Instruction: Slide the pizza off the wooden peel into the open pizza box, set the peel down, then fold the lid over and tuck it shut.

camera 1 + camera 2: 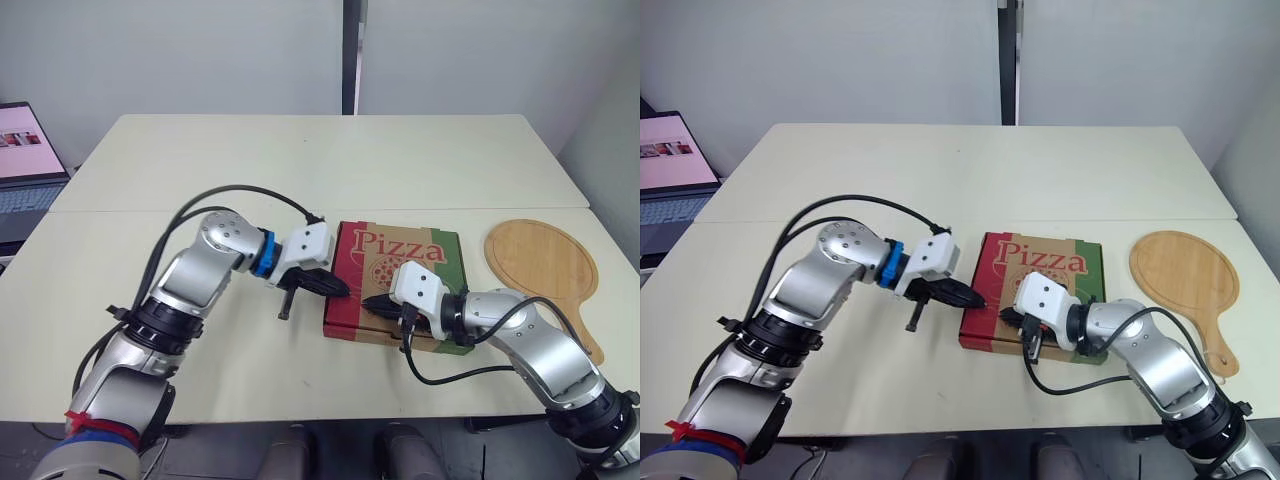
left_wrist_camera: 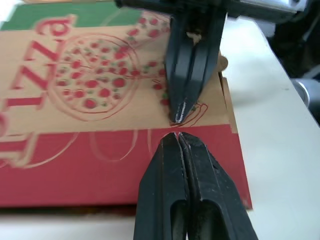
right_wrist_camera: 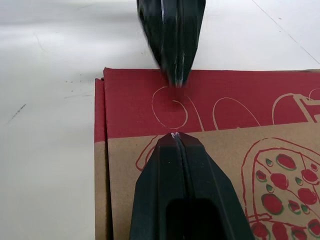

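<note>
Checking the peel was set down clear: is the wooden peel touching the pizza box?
Apart. The left eye view shows a strip of table between the wooden peel and the right edge of the pizza box.

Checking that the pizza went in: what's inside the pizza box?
That cannot be seen: the pizza box is closed, and its flat lid hides the contents. The left gripper and right gripper, both shut, are a little apart over the lid. The wooden peel beside it lies bare.
</note>
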You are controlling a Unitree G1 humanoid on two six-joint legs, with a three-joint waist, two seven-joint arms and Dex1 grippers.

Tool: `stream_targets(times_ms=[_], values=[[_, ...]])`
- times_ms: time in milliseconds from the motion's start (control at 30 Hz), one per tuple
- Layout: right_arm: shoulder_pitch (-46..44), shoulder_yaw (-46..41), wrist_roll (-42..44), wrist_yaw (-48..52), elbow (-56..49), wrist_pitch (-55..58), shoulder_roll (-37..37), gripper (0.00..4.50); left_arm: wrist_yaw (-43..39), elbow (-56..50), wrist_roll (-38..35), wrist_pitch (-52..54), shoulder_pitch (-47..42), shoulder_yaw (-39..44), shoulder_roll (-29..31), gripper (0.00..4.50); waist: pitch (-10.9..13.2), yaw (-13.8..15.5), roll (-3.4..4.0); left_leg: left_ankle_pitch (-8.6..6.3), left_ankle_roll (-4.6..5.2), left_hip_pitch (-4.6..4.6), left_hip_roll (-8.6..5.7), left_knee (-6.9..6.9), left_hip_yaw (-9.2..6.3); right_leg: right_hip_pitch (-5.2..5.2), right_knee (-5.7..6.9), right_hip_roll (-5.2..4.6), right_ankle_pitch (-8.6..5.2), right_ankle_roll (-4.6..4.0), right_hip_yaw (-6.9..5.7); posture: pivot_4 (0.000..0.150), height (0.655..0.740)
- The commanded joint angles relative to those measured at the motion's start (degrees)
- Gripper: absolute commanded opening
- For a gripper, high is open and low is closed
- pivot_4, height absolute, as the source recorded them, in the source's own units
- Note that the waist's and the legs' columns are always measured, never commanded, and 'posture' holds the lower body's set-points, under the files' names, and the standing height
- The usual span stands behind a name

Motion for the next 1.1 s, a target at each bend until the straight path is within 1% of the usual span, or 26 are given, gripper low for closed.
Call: stream_targets(times_ms=[33, 300, 400, 500, 600, 667, 733, 800, 933, 1100], values=[[1.2, -0.6, -0.6, 0.0, -1.6, 0.3, -1.0, 0.02, 0.6, 1.2, 2.1, -2.7, 0.1, -1.3, -0.1, 0.00, 0.0, 0.0, 0.00, 0.00, 0.00, 0.00, 0.00, 0.00, 0.00, 0.00, 0.00, 0.00, 0.00, 0.00, 0.00, 0.150, 0.7318], [2.5, -1.8, -1.7, -0.8, -1.9, -1.1, -1.7, 0.02, 1.9, 1.8, 4.4, -4.3, 3.5, -3.4, -0.9, 0.00, 0.0, 0.0, 0.01, 0.00, 0.00, 0.03, 0.00, 0.00, -0.01, 0.04, -0.01, 0.00, 0.00, 0.00, -0.01, 0.150, 0.7318], [2.9, -4.0, -1.1, -1.0, -3.1, -1.3, -2.3, 0.02, 3.0, 1.0, 2.4, -2.6, 3.4, -0.7, -1.1, 0.00, 0.0, 0.0, 0.00, 0.00, 0.00, 0.04, 0.00, 0.00, 0.00, 0.06, -0.01, -0.01, 0.00, 0.00, 0.00, 0.150, 0.7318], [3.4, -7.2, -0.1, -1.2, -4.6, -0.9, -3.1, 0.02, 3.6, -0.5, -0.8, 0.2, 3.0, 3.4, -0.1, 0.00, 0.0, 0.1, 0.00, 0.00, 0.00, 0.02, -0.01, 0.02, 0.00, 0.05, -0.01, -0.01, 0.00, 0.00, 0.00, 0.150, 0.7318], [4.3, -11.8, 1.0, -2.2, -6.4, -0.1, -3.8, 0.02, 4.6, -2.5, -4.3, 5.3, 3.1, 7.8, 2.1, 0.00, 0.0, 0.0, -0.01, 0.00, 0.00, 0.00, 0.01, -0.01, -0.02, 0.00, 0.00, 0.00, 0.00, 0.00, -0.02, 0.150, 0.7318], [5.5, -15.9, 1.3, -2.9, -7.0, 0.3, -4.8, 0.02, 5.3, -3.1, -4.4, 6.4, 4.0, 9.3, 4.2, 0.00, 0.0, -0.1, 0.00, 0.00, 0.00, 0.00, 0.02, -0.03, -0.02, 0.00, -0.01, 0.00, 0.00, 0.00, -0.01, 0.150, 0.7318], [7.2, -22.4, -0.7, -4.7, -4.8, -0.1, -7.3, 0.02, 6.2, -3.2, -4.3, 7.5, 7.0, 11.3, 7.4, 0.00, 0.0, -0.1, 0.00, 0.00, 0.00, 0.00, 0.01, -0.04, -0.01, 0.00, -0.01, -0.01, 0.00, 0.00, 0.01, 0.150, 0.7318], [8.6, -25.6, -3.6, -6.8, -1.4, -0.7, -9.5, 0.02, 6.8, -3.7, -3.1, 6.3, 10.0, 11.0, 9.5, 0.00, 0.0, -0.1, 0.00, 0.00, 0.00, 0.03, 0.00, -0.05, 0.04, 0.01, -0.02, -0.02, 0.00, 0.00, 0.06, 0.150, 0.7318], [8.9, -24.5, -9.2, -10.4, 4.3, -0.2, -12.0, 0.02, 6.9, -6.1, -0.9, 4.3, 14.9, 7.5, 10.7, 0.00, 0.0, 0.2, 0.00, 0.00, 0.00, 0.03, 0.01, -0.05, 0.05, 0.02, -0.02, -0.04, 0.00, 0.00, 0.04, 0.150, 0.7318], [6.1, -18.5, -12.9, -11.0, 11.0, 1.9, -11.5, 0.02, 9.9, -6.6, -0.7, 5.4, 15.3, 5.4, 6.3, 0.00, 0.0, 0.5, 0.00, 0.00, 0.00, 0.01, 0.01, -0.04, 0.08, 0.03, -0.01, -0.06, 0.00, 0.00, 0.03, 0.150, 0.7318]])
